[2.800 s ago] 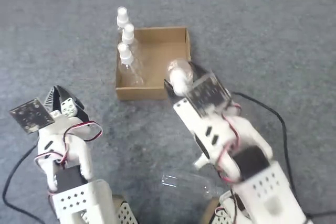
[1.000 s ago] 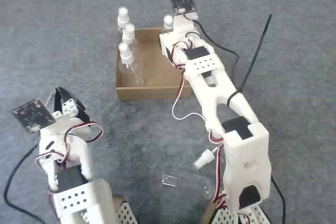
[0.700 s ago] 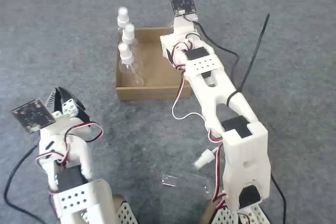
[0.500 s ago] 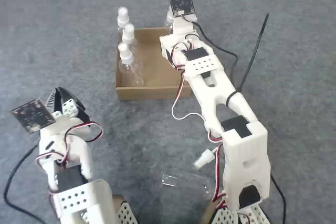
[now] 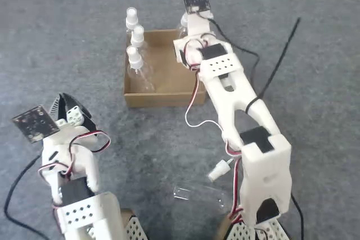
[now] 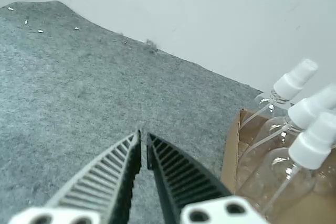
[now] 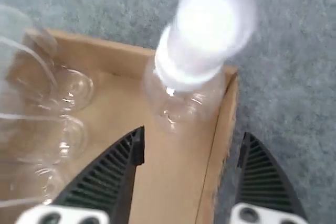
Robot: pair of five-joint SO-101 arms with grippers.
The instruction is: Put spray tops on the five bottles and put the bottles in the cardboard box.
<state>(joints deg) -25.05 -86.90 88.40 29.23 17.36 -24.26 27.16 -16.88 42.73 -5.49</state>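
Since a few seconds ago my right arm has stretched from the near side of the cardboard box (image 5: 157, 99) out over its far right corner, carrying a capped bottle with it. That fourth bottle (image 7: 202, 51) now stands upright in the far right corner of the box. My right gripper (image 7: 191, 136) is spread wide just above it, with the jaws apart on either side and not touching it.

Three other capped bottles (image 5: 135, 54) stand in a row along the left wall of the box. My left gripper (image 6: 143, 136) is raised at the near left, well apart from the box, with its jaws pressed almost together on nothing.

I judge the fourth placement to be done, which leaves one bottle. The last bottle (image 5: 199, 194) lies on its side without a top at the near edge of the table, between my two bases. A loose spray top (image 5: 218, 169) lies just beside it.

Next, my right arm should lift clear without tipping the standing bottle and then swing back near. One gripper can steady the bare bottle while the other fits the top.
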